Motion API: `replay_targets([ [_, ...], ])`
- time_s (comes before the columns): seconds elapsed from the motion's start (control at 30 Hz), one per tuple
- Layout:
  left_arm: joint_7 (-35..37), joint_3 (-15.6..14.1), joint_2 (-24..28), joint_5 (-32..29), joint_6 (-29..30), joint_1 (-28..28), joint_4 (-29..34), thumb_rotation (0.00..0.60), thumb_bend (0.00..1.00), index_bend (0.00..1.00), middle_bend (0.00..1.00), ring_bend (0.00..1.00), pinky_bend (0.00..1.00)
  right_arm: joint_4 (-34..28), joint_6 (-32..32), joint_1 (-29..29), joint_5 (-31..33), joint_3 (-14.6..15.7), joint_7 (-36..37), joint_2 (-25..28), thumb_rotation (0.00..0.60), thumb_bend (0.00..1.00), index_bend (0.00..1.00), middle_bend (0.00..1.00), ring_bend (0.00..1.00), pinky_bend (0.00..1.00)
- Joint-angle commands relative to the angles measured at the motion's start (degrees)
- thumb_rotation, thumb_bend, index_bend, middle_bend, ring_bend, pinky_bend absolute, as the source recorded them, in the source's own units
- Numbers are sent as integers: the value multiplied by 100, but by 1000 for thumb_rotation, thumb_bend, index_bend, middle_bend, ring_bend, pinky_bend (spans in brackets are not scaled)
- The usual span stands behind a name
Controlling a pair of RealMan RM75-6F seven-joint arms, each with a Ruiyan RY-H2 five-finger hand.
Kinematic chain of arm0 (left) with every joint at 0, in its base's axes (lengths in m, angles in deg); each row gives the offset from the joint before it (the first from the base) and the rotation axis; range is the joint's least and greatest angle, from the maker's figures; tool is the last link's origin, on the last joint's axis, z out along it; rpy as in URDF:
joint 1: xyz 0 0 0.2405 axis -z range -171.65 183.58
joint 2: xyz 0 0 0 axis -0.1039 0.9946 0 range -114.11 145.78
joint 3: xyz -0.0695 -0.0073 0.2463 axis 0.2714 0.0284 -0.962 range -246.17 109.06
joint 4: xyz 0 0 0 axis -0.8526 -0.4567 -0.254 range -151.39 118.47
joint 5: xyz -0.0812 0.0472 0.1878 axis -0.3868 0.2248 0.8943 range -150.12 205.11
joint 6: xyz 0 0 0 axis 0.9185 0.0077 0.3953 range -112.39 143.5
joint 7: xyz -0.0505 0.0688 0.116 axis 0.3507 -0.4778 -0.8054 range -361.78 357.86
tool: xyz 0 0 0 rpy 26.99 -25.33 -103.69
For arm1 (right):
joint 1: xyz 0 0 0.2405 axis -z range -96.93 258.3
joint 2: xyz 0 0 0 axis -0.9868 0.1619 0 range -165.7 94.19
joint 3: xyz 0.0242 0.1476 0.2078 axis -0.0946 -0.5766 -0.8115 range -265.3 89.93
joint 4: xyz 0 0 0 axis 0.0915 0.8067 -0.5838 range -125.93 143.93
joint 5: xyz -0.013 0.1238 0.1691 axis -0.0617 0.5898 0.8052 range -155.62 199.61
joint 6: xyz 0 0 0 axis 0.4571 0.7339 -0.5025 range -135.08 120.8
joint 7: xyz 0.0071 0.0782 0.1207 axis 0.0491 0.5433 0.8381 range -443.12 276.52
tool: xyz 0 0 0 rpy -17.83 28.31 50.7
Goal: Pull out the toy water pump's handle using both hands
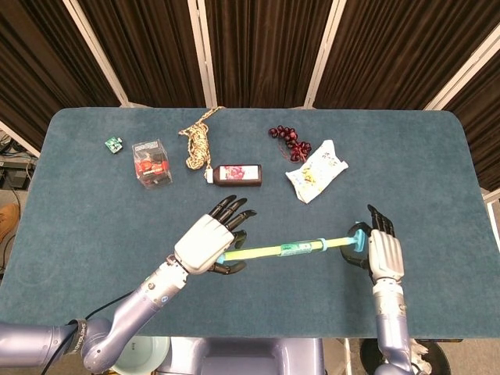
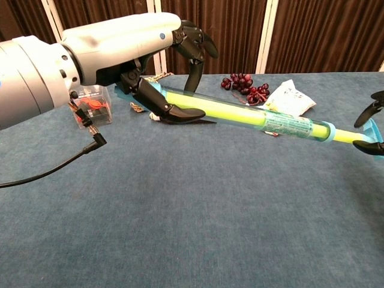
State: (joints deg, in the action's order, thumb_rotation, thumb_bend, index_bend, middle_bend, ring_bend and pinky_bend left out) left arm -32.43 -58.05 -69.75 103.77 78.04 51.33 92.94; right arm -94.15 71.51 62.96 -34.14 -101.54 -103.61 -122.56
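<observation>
The toy water pump (image 1: 285, 251) is a clear tube with a yellow-green core, held above the table and running left to right. My left hand (image 1: 209, 244) grips its left end, fingers over the tube (image 2: 234, 114) and thumb under it. A blue collar (image 2: 327, 132) caps the right end, and a short yellow rod leads from it to the blue handle (image 1: 358, 240). My right hand (image 1: 385, 255) holds that handle. In the chest view my right hand (image 2: 372, 129) is cut off by the frame's right edge, and my left hand (image 2: 144, 48) fills the upper left.
Along the far side of the table lie a bunch of dark grapes (image 1: 290, 142), a white snack bag (image 1: 316, 171), a small bottle (image 1: 236, 174), a coiled rope (image 1: 198, 142), a clear box with red contents (image 1: 151, 162) and a small green item (image 1: 114, 144). A black cable (image 2: 54, 168) trails under my left forearm.
</observation>
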Motion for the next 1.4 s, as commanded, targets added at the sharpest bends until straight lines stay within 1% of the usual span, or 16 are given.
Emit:
replay_targets([
  [0.03, -5, 11, -17, -20, 8, 10, -10, 600, 369, 640, 146, 0, 64, -27, -50, 1, -11, 25, 34, 39, 600, 412, 302, 32, 0, 32],
  [0.4, -67, 74, -161, -52, 83, 74, -35, 600, 370, 642, 147, 0, 64, -64, -88, -1, 29, 83, 30, 39, 600, 411, 304, 31, 0, 33],
  [0.47, -77, 86, -190, -59, 102, 83, -50, 600, 370, 643, 147, 0, 64, -74, -87, 2, 42, 96, 25, 30, 600, 411, 327, 32, 0, 32],
  [0.53, -78, 88, -212, -81, 108, 87, -55, 600, 370, 644, 148, 0, 64, -81, -82, 0, 56, 94, 25, 15, 600, 412, 376, 32, 0, 32],
  [0.67, -92, 64, -216, -64, 119, 90, -57, 600, 370, 644, 148, 0, 64, -76, -74, -5, 74, 92, 28, -21, 600, 412, 407, 32, 0, 32],
  [0.9, -71, 96, -202, -82, 155, 94, -91, 600, 370, 645, 149, 0, 64, -106, -75, 3, 108, 94, 38, -7, 600, 411, 405, 31, 0, 33],
  [1.03, -89, 82, -220, 31, 191, 111, -172, 600, 370, 646, 151, 0, 64, -131, -103, 5, 137, 101, 40, 33, 600, 411, 341, 29, 0, 32],
  [1.17, -42, 86, -262, 48, 193, 124, -203, 600, 370, 646, 152, 0, 64, -164, -128, 4, 156, 98, 59, 67, 600, 412, 346, 28, 0, 32],
  [1.2, -37, 85, -268, 47, 192, 126, -199, 600, 370, 647, 152, 0, 64, -171, -131, 1, 161, 92, 63, 71, 600, 412, 366, 29, 0, 33],
  [1.27, -30, 78, -276, 57, 193, 129, -193, 600, 370, 647, 153, 0, 64, -170, -124, -5, 158, 82, 70, 67, 600, 413, 437, 34, 0, 33],
  [1.33, -4, 77, -275, 55, 195, 125, -166, 600, 370, 647, 154, 0, 64, -154, -109, -4, 152, 80, 80, 54, 600, 415, 556, 60, 0, 33],
  [1.4, 38, 84, -259, 74, 203, 122, -125, 600, 370, 646, 155, 0, 64, -118, -83, -3, 168, 61, 84, 39, 600, 415, 637, 88, 1, 33],
])
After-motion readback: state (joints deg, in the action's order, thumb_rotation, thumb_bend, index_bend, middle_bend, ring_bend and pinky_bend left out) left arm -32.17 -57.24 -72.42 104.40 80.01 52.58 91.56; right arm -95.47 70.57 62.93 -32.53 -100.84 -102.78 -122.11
